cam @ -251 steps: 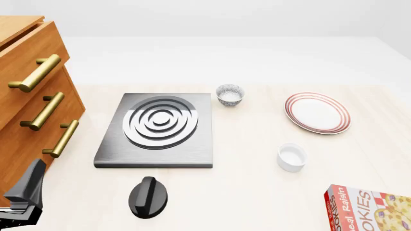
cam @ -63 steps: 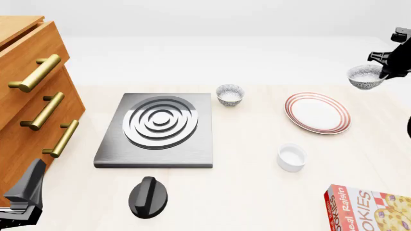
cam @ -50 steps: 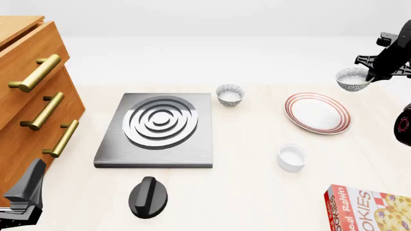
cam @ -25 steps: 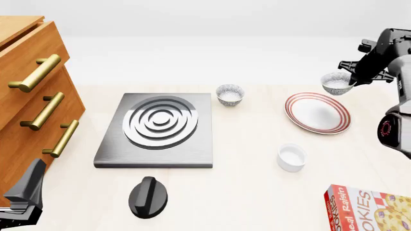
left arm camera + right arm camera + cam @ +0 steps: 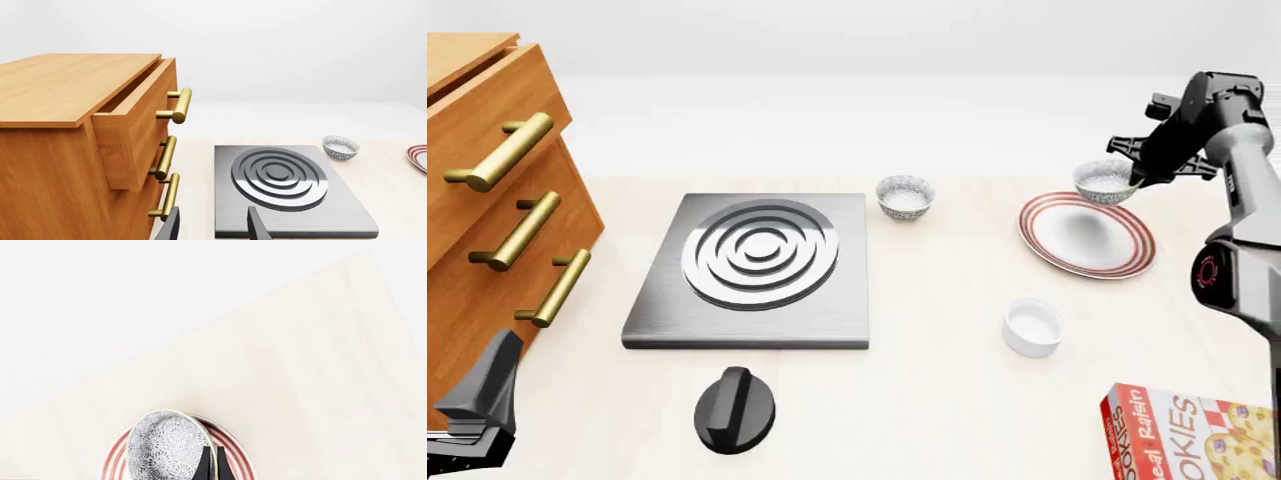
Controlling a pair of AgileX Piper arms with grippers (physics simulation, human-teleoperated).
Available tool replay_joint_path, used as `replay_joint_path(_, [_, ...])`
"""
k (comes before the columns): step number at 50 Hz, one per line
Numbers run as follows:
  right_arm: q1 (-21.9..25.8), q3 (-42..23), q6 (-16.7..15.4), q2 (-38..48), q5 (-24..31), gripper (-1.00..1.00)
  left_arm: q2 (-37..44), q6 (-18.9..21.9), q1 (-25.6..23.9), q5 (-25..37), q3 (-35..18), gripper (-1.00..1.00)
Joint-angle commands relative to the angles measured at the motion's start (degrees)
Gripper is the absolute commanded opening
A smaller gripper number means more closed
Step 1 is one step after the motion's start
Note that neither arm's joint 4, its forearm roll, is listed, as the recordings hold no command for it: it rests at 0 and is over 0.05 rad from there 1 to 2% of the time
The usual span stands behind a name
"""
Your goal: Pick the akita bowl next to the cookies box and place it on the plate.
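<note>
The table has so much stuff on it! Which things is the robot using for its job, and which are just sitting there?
Part of the job:
akita bowl, held by the right gripper
plate, under the bowl

Just sitting there:
cookies box
second speckled bowl
plain white cup
stove burner plate
black knob
wooden drawers

High front overview; low left wrist view; shared stove plate [image 5: 754, 268].

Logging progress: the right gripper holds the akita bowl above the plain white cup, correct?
Not quite. The right gripper holds the akita bowl above the plate, over its far rim, as the front view shows. The plain white cup sits nearer, untouched.
</note>
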Motion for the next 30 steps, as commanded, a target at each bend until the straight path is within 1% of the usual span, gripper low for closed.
replay_joint_path(1, [0.79,-0.13,0.26,0.34,-0.04,-1.00,0.00,0.00,0.00,0.00,0.00,1.00])
replay_joint_path(30, [1.72,0.89,0.58,-0.94,-0.14,-1.00,0.01,0.00,0.00,0.00,0.00,1.00])
